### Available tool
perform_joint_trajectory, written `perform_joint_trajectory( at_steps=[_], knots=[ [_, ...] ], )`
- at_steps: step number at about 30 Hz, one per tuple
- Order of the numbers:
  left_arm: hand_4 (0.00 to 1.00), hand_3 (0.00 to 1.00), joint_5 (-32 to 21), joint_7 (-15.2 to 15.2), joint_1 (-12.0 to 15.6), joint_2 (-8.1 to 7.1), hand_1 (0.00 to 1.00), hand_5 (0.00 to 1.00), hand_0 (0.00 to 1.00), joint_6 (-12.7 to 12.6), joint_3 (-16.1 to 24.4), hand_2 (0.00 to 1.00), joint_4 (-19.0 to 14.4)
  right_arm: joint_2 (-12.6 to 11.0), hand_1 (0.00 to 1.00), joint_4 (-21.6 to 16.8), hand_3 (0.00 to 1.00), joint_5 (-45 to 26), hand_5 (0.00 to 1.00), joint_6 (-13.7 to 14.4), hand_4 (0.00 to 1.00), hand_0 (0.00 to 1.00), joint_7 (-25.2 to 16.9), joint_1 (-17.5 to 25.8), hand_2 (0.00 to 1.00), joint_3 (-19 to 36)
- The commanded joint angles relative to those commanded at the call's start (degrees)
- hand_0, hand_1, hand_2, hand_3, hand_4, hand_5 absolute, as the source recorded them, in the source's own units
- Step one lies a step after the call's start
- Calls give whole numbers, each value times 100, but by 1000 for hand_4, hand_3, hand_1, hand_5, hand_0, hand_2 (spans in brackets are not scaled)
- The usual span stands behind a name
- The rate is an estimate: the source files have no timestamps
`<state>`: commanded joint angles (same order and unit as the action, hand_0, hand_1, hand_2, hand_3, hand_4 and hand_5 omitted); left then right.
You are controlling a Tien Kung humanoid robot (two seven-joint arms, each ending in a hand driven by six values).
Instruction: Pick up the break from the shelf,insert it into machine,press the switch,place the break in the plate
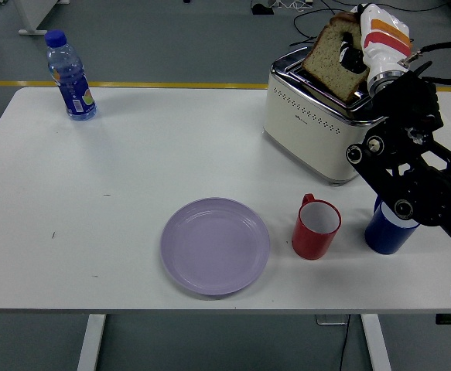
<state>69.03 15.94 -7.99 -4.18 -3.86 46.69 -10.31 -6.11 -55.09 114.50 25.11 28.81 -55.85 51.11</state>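
bright, even overhead light, soft faint shadows on the white table (132, 170), sharp focus throughout.

A white worktop (132, 154) carries five things. At its far left corner stands a blue-capped water bottle (70, 76), upright and well apart from the rest. A cream and chrome toaster (318, 124) sits toward the far right. Near the front edge lies a lilac plate (215, 246), with a red mug (316, 226) just beside it on the right — and a blue mug (385, 232) further right, partly hidden behind the black arm.
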Motion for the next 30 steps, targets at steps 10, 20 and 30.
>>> perform_joint_trajectory(
  at_steps=[10, 20, 30],
  knots=[
    [330, 599, -34, -8, -28, 8, 591, 935, 654, -11, -17, 593, 0, 114, 379, 344, 545, -108, 2, -310, 351, 324, -70, -77, 454, -46],
    [331, 599, -62, -13, -35, 5, 592, 937, 654, -21, -36, 594, 0, 154, 778, 516, 913, -154, 86, -720, 709, 814, -81, -102, 903, -17],
    [330, 598, -95, -23, -34, 1, 594, 936, 655, -30, -64, 593, 0, 113, 848, 408, 998, -209, 122, -614, 766, 884, -237, -113, 998, 35]
  ],
)
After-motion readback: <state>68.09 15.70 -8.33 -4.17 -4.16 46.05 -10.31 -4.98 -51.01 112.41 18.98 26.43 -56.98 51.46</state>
